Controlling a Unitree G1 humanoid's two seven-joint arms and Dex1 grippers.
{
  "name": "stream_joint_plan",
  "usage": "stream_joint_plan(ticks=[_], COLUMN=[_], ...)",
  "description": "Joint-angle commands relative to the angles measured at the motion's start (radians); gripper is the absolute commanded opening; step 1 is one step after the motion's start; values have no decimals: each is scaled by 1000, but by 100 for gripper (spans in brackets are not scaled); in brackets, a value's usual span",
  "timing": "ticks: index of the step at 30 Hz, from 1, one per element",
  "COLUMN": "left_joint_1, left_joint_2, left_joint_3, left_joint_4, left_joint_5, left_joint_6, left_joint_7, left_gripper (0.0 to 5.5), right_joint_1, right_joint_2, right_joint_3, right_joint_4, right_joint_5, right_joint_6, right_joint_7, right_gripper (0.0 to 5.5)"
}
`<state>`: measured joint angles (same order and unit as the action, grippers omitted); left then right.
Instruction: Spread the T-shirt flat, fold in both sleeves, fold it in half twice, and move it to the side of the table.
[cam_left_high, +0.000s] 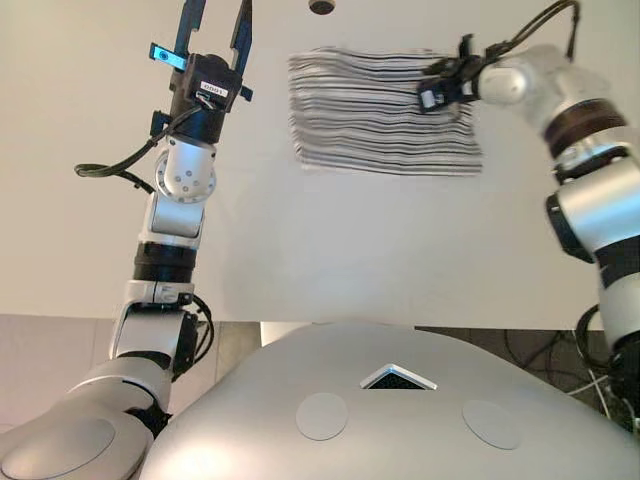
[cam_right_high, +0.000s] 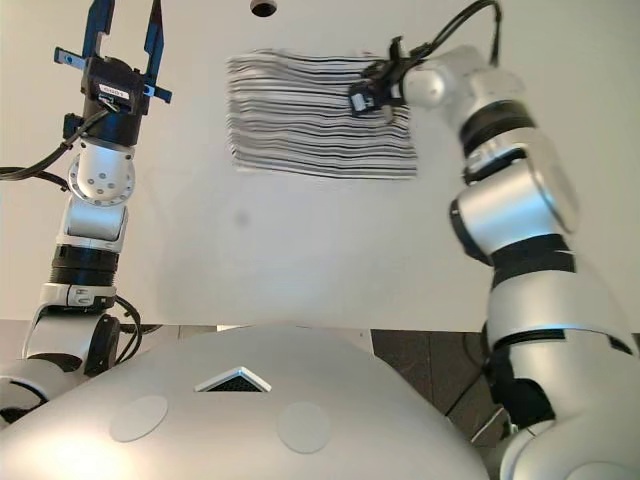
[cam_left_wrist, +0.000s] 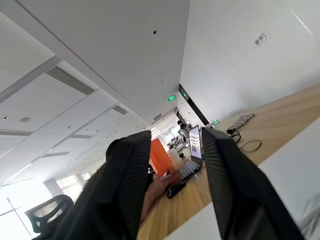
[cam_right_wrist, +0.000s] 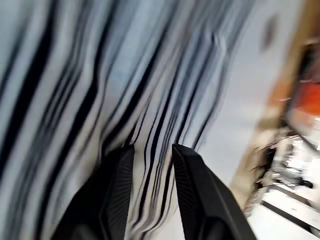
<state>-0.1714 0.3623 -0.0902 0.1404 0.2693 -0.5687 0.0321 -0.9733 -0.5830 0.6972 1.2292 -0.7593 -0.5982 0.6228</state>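
The black-and-white striped T-shirt (cam_left_high: 370, 120) lies folded into a rectangle at the far middle of the white table (cam_left_high: 350, 250). My right gripper (cam_left_high: 432, 95) is down on the shirt's far right part. In the right wrist view its fingers (cam_right_wrist: 117, 185) stand close together, and the striped cloth (cam_right_wrist: 75, 75) bunches into the narrow gap between them, so it looks shut on the fabric. My left gripper (cam_left_high: 215, 15) is held up over the table's far left, well clear of the shirt. It is open and holds nothing; its two fingers (cam_left_wrist: 132, 170) point out at the room.
A small dark hole (cam_left_high: 321, 6) is set in the table just beyond the shirt. Bare table surface stretches from the shirt to the front edge (cam_left_high: 300, 322) and out to the left. Cables hang on the floor at the right (cam_left_high: 560, 350).
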Motion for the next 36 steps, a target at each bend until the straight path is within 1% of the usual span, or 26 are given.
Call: stream_joint_plan(ticks=[1,4,5,7,10,13,15,17,20,23,25,27,29,30,32,36], left_joint_1=[-1,0,1,1,-10,-3,15,28,78,166,232,292,326,334,339,287], left_joint_2=[-15,-25,-27,-28,-17,11,29,56,131,259,355,437,484,489,469,397], left_joint_3=[-8,-16,-17,-16,-21,-48,-54,-71,-116,-126,-128,-131,-153,-175,-217,-309], left_joint_4=[-26,-43,-50,-55,-58,-62,-75,-71,-42,-12,-3,9,15,7,-22,-3], left_joint_5=[28,46,49,54,64,87,92,117,174,230,276,314,344,383,457,573], left_joint_6=[39,60,68,77,88,68,50,25,-51,-158,-249,-331,-384,-402,-418,-410], left_joint_7=[-17,-23,-24,-25,-46,-87,-109,-129,-177,-213,-221,-227,-246,-250,-252,-248], left_gripper=[184,184,184,184,184,184,184,184,184,184,184,184,184,204,236,240], right_joint_1=[63,234,295,393,491,545,552,560,604,685,766,855,934,974,1022,1068], right_joint_2=[-142,-245,-255,-238,-159,-146,-136,-164,-218,-283,-300,-263,-207,-186,-167,-187], right_joint_3=[11,-28,-43,-67,-86,-100,-129,-161,-227,-335,-446,-591,-711,-767,-847,-922], right_joint_4=[-145,-494,-614,-809,-1033,-1148,-1138,-1082,-1080,-1139,-1233,-1362,-1510,-1581,-1670,-1695], right_joint_5=[35,212,270,345,405,418,421,407,451,521,611,750,969,1071,1192,1213], right_joint_6=[-28,69,118,217,356,409,424,400,392,365,365,395,522,572,633,654], right_joint_7=[342,663,718,753,736,711,668,612,579,530,476,398,343,314,272,266], right_gripper=[145,145,145,145,145,145,145,145,145,145,145,145,145,145,145,145])
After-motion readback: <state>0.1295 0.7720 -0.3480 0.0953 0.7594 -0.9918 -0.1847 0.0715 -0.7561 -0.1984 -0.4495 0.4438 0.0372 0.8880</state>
